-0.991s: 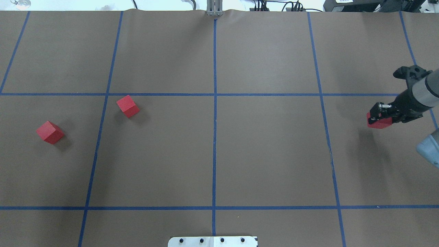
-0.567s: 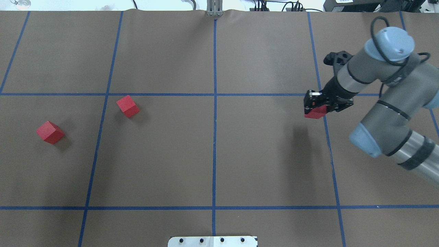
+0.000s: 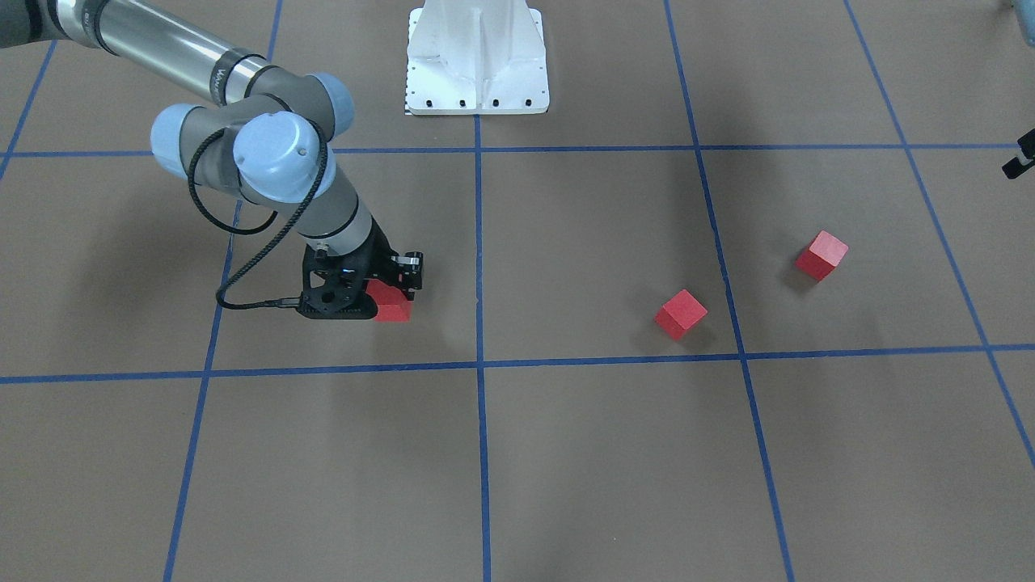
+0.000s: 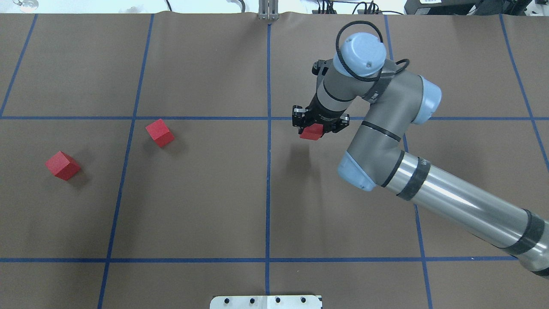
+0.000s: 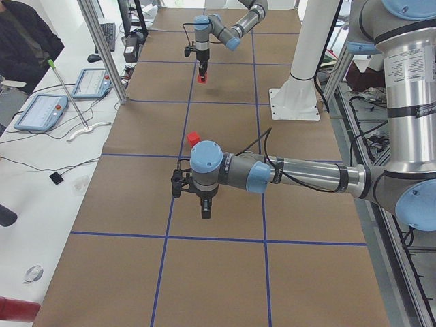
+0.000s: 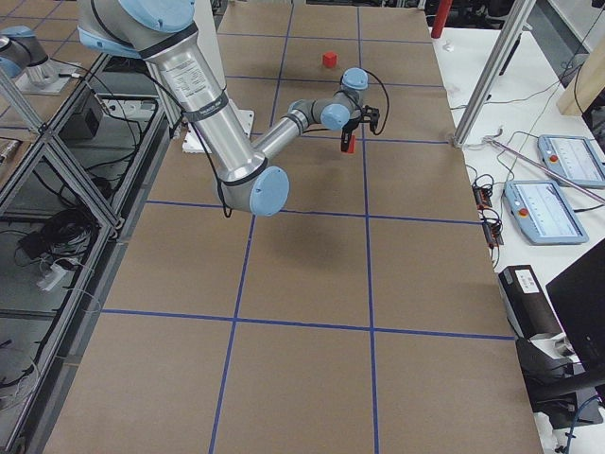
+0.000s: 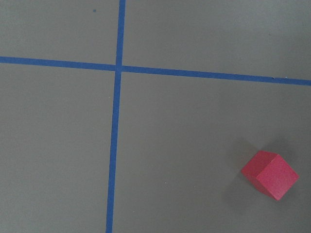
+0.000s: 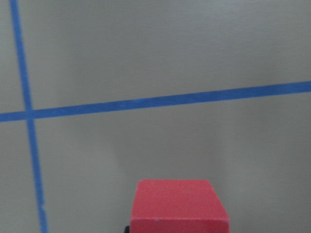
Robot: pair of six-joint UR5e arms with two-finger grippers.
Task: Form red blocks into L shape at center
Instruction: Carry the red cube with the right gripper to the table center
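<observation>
My right gripper [image 4: 318,125] is shut on a red block [image 4: 312,132] and holds it above the brown floor, just right of the middle tape line [image 4: 268,180] and just below the crossways line. It also shows in the front-facing view [image 3: 391,305], and the block fills the bottom of the right wrist view [image 8: 177,206]. Two more red blocks [image 4: 160,132] [image 4: 62,165] lie loose on the left half. The left wrist view shows one red block [image 7: 270,174]. My left gripper [image 5: 206,208] shows clearly only in the exterior left view, and it is open.
The white robot base [image 4: 266,301] stands at the near edge on the middle line. A metal post [image 4: 268,10] stands at the far edge. A person [image 5: 24,41] and tablets [image 5: 41,112] are beyond the far side.
My right arm has swept left with the red block, from the right edge to just right of the middle line. The two loose blocks have not moved.
</observation>
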